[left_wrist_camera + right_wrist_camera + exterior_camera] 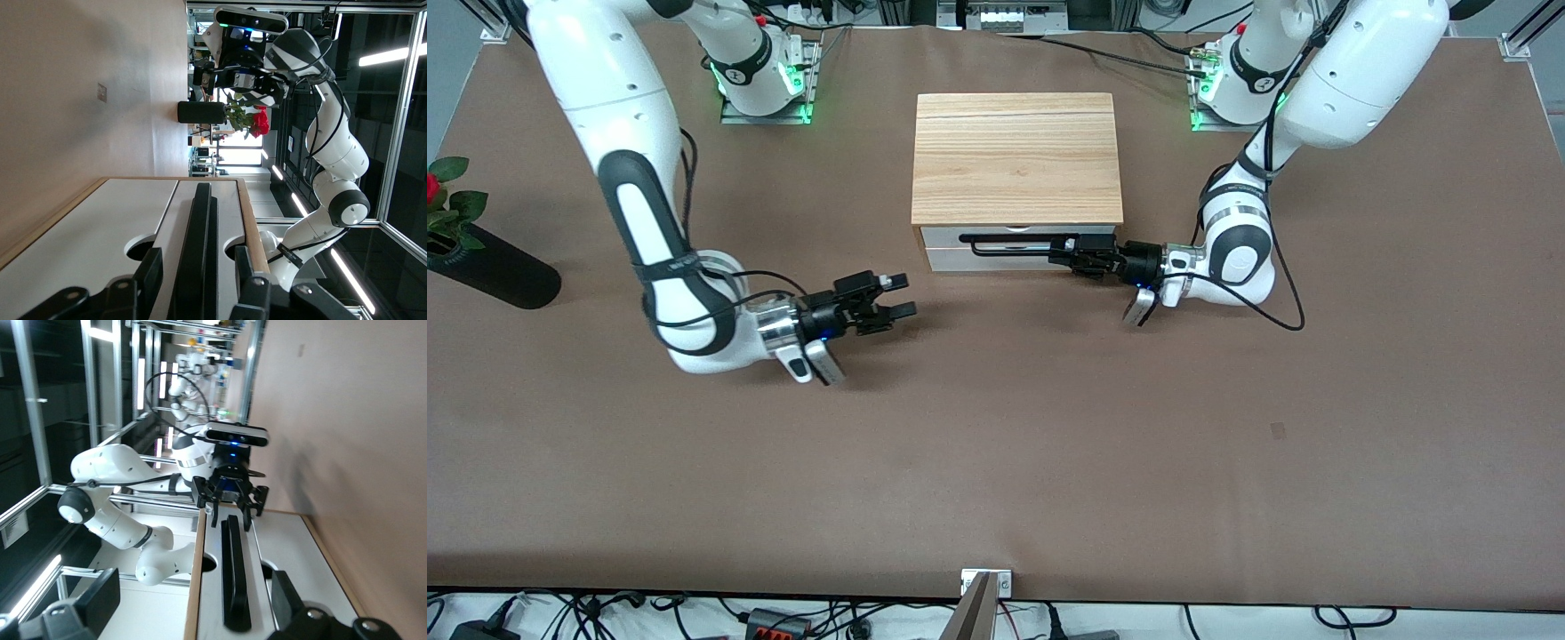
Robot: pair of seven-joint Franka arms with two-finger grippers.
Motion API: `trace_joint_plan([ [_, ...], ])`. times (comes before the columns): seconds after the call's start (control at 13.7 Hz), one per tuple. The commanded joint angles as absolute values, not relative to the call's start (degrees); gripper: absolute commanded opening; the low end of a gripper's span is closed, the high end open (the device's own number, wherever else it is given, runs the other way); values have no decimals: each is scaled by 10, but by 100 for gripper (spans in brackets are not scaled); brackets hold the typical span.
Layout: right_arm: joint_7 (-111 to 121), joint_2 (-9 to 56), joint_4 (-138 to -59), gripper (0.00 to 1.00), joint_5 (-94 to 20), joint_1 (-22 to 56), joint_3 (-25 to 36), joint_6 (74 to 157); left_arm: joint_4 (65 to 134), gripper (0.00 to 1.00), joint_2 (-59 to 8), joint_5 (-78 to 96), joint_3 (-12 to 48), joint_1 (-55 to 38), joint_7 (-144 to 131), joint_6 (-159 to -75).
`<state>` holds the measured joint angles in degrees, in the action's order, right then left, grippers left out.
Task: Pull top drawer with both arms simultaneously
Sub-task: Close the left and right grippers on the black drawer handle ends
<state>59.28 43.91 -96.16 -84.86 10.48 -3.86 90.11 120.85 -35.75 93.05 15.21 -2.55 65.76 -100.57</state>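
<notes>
1. Top drawer point(1021, 238) sits shut in the wooden cabinet point(1016, 158) at mid-table, its front facing the front camera; nothing of its inside shows.
2. Its black bar handle point(1009, 243) runs lengthwise between the arms' ends.
3. Left gripper point(1074, 256) straddles the handle's end, fingers spread around the bar, not clamped.
4. Right gripper point(898, 296) hangs spread wide, short of the handle's free end.
</notes>
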Motion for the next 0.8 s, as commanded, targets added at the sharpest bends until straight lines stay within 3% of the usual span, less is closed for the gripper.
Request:
trace_joint_plan([
  [0.0, 682, 476, -957, 100, -899, 121, -59, 879, 1223, 47, -352, 945, 156, -18, 672, -1009],
  [0.29, 673, 489, -954, 100, -901, 144, -62, 898, 1238, 43, -349, 943, 156, -11, 673, -1005],
  [0.44, 662, 497, -951, 100, -898, 157, -61, 911, 1238, 35, -349, 941, 156, -6, 673, -1004],
  [0.59, 654, 499, -952, 96, -898, 168, -61, 910, 1238, 32, -351, 941, 156, -6, 673, -1004],
  [0.73, 641, 504, -952, 83, -894, 177, -61, 912, 1238, 16, -351, 940, 156, -6, 673, -1003],
])
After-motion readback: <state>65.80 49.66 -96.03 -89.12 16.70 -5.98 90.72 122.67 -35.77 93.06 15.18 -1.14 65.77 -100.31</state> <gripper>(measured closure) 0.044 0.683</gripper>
